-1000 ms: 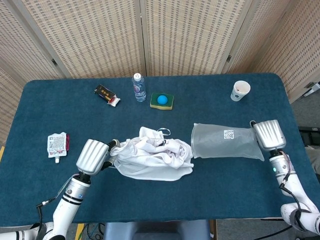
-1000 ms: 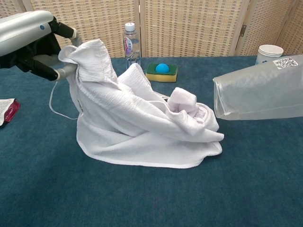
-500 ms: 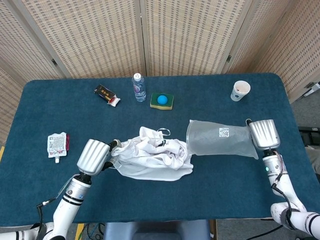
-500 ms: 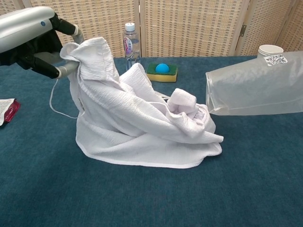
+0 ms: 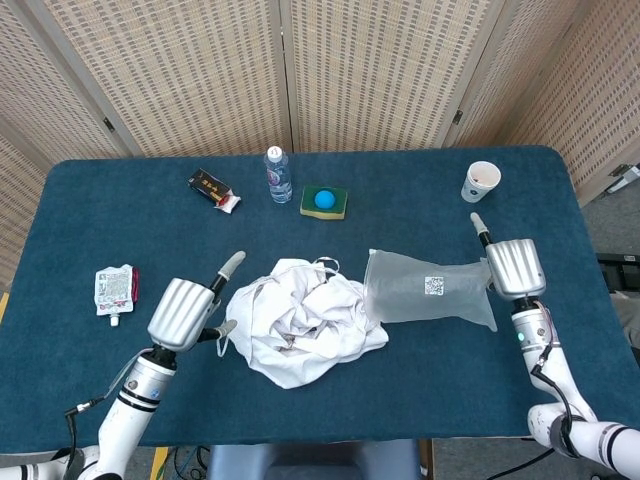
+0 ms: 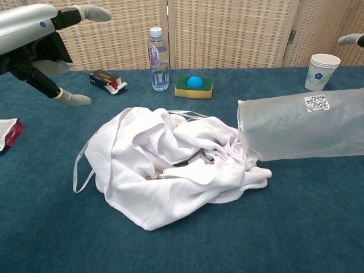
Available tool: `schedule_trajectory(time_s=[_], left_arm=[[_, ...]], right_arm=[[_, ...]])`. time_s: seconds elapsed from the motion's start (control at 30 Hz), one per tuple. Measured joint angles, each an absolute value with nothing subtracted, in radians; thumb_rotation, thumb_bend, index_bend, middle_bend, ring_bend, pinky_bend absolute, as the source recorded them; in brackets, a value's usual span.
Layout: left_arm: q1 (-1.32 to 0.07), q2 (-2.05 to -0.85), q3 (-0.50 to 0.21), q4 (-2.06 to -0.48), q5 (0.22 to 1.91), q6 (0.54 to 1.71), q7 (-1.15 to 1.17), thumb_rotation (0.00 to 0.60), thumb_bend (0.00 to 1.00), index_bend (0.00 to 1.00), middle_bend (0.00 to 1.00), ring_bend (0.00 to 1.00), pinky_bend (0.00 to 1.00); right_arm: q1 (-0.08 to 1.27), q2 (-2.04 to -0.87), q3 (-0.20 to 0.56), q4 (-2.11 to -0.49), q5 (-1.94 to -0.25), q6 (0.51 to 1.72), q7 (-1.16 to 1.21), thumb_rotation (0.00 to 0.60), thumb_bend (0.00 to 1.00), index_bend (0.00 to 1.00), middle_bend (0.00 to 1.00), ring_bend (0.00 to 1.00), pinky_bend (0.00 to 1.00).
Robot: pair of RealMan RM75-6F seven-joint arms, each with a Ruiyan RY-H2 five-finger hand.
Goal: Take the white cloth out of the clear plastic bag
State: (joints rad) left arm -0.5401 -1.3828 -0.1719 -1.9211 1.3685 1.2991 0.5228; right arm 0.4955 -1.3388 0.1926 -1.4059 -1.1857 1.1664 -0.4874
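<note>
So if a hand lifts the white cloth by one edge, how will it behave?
The white cloth lies crumpled in soft folds, so it will probably hang limp and unfold. It looks thin, likely light. Its loose strap may trail over the table.

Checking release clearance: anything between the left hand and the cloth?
Only bare blue table. In the head view the left hand sits open just left of the cloth, fingers apart.
</note>
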Motion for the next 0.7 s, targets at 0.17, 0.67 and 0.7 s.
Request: schedule_trajectory(time_s=[0.17,0.67,0.7], left_arm=[[-0.536,-1.359,-0.174,-1.931,1.358,1.301,0.531,0.6,0.03,0.02,1.0,0.89,1.0],[-0.522,-1.353,-0.163,-1.919,1.382,1.316,0.504,0.6,0.03,0.15,1.0,0.89,1.0],[-0.522,-1.353,-0.164,-1.919,1.382,1.316,0.505,0.6,0.03,0.15,1.0,0.89,1.0]], right_arm=[[0.49,-1.3,0.19,-1.45,-1.181,1.162,-0.48,0.6,0.0,0.0,0.61,0.65,0.86],[0.499,-1.121,0.169,-1.616,-1.044,0.977,-0.446,0.6,0.0,0.0,0.35,0.31,0.54],[0.5,-1.12,0.169,-1.617,-1.051,0.975,-0.428,0.6,0.0,0.0,0.35,0.31,0.54]])
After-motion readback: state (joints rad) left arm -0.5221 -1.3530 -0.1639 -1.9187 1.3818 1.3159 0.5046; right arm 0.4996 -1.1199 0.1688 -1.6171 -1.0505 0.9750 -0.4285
